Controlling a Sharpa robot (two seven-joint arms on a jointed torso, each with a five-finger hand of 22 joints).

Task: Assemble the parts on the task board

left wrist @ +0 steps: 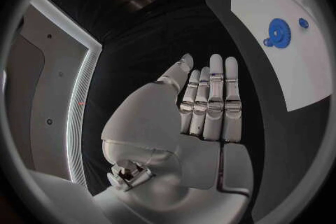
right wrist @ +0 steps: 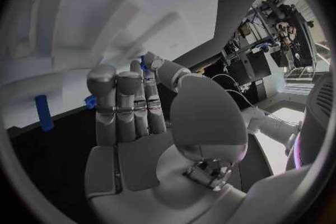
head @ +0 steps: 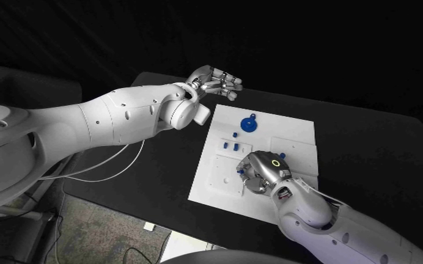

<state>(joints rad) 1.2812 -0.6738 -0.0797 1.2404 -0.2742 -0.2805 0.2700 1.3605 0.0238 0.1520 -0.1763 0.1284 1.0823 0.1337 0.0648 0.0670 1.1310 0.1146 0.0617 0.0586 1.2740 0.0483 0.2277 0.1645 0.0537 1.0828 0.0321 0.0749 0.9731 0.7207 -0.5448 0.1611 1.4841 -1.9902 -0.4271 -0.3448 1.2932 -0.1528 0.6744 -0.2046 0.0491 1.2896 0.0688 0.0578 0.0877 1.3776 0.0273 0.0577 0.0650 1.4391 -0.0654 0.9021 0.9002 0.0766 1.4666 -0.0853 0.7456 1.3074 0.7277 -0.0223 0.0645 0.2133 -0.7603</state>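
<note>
My right hand (head: 261,172) pinches a small blue part (right wrist: 143,63) over the board (head: 291,131); its axis I can't tell. Left hand (head: 214,82), upper centre, is open-fingered, holding nothing.

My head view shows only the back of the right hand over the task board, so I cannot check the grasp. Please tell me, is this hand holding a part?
Observer: Yes. In the right wrist view, the right hand pinches a small blue part between its thumb and a fingertip.
Operator: Thank you. And the left hand, is something in its palm?
Observer: No. The left wrist view shows the left hand with straight fingers and a bare palm.
</note>
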